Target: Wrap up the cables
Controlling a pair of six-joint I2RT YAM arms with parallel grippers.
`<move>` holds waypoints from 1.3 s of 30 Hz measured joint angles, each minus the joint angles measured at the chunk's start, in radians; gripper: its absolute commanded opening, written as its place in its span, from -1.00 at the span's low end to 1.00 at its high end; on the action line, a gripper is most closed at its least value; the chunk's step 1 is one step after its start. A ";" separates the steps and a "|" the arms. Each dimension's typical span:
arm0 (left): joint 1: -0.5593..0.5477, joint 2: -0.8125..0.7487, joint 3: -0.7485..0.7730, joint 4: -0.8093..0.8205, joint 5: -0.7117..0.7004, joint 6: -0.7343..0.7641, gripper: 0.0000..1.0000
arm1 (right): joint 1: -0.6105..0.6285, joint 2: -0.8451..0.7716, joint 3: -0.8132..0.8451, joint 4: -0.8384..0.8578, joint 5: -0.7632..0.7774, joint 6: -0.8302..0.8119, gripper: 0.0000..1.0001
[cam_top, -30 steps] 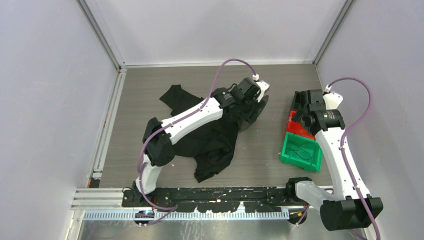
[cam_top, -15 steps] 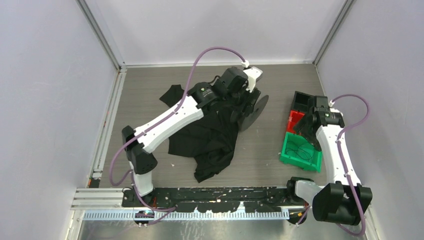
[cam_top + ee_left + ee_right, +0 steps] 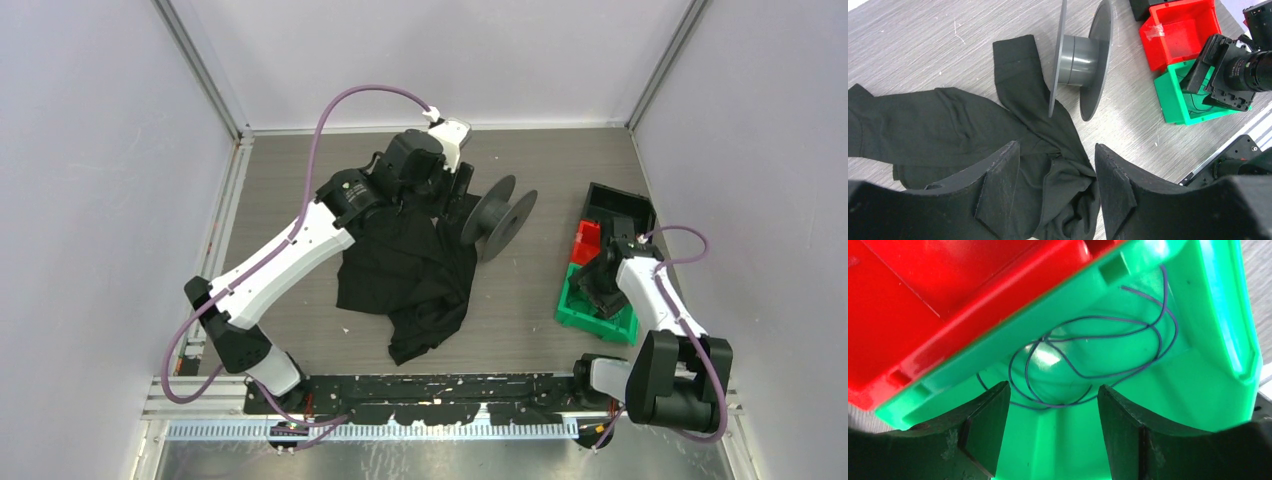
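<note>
Left gripper (image 3: 1054,165) hangs above the black garment (image 3: 938,130), fingers spread and gripping nothing. The grey spool (image 3: 1083,52) stands on its flange rims (axis level with the table), one flange touching the cloth. Further right, the red bin (image 3: 1180,30) sits against the green bin (image 3: 1218,320). The cable (image 3: 1098,317) lies in loose loops on the green bin's floor. Right gripper (image 3: 1050,405) hovers over it, fingers apart and closed on nothing.

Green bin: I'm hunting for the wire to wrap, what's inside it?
A thin dark wire lies looped on the green plastic bin's floor. The right pincer blocks the bin's middle.
</note>
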 measured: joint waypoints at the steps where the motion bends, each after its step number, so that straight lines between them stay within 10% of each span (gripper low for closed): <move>1: 0.003 -0.003 -0.005 0.000 -0.006 0.000 0.16 | 0.000 0.007 -0.007 0.014 -0.002 0.004 0.37; 5: 0.003 -0.009 -0.034 0.008 -0.009 -0.005 0.15 | 0.000 0.048 -0.027 0.082 -0.002 0.018 0.13; 13: 0.003 -0.012 -0.058 0.024 -0.005 -0.014 0.15 | 0.000 0.096 -0.068 0.169 0.004 0.027 -0.98; 39: 0.114 -0.013 -0.037 0.031 0.152 -0.024 0.11 | 0.000 -0.244 0.543 -0.169 -0.016 -0.121 -0.99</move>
